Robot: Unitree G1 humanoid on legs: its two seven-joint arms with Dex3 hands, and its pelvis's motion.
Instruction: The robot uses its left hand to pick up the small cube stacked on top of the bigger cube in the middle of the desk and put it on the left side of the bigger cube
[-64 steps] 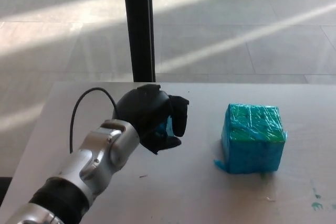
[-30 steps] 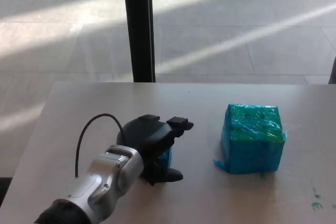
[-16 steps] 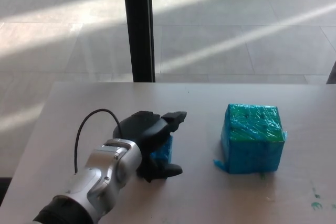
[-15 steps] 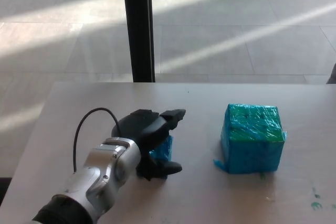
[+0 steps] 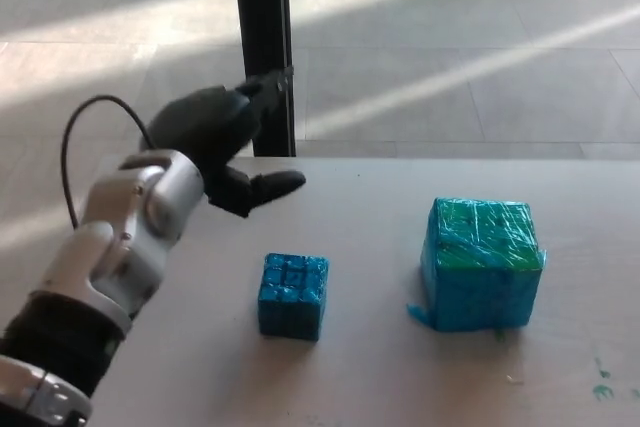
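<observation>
Sunlit floor lies behind the tabletop. Left hand, fingers spread and empty, has lifted to upper left; small cube stands released, left of bigger cube. Placement appears complete.

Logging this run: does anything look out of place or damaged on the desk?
Mostly tidy. The small cube stands flat, left of the bigger cube, apart from it. The bigger cube's wrap looks wrinkled, with a loose flap at its lower left corner. Teal smudges mark the desk's right edge.
</observation>
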